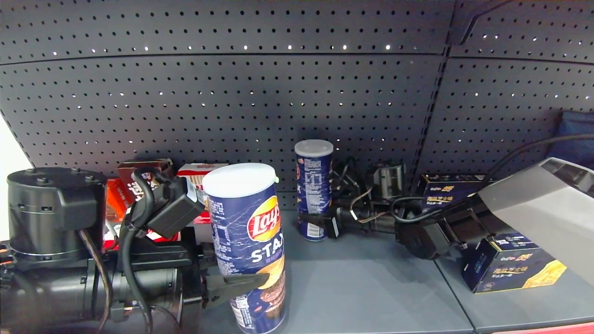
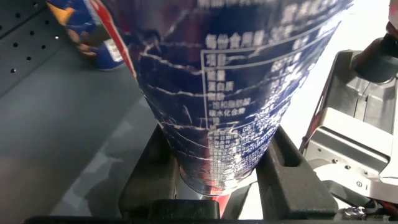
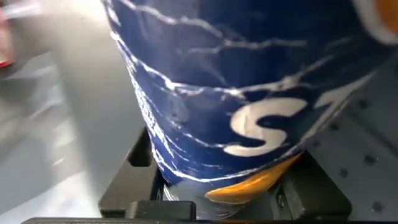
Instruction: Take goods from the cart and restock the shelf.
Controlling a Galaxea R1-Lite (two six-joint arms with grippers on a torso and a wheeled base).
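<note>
A tall blue chips can (image 1: 246, 232) with a white lid stands upright near the shelf's front edge, and my left gripper (image 1: 250, 278) is shut on its lower half. In the left wrist view the can (image 2: 230, 93) sits between the two black fingers (image 2: 283, 168). A second, identical can (image 1: 314, 181) stands farther back near the pegboard. My right gripper (image 1: 316, 222) comes in from the right and is shut on that can's lower part. In the right wrist view this can (image 3: 236, 81) is close up between the fingers (image 3: 140, 162).
Red snack boxes (image 1: 139, 178) and a red-white box (image 1: 199, 171) stand at the back left. Dark blue boxes (image 1: 510, 264) (image 1: 445, 188) lie on the right. The black pegboard (image 1: 278, 93) closes the back. Bare grey shelf floor (image 1: 362, 283) lies between the cans and the blue boxes.
</note>
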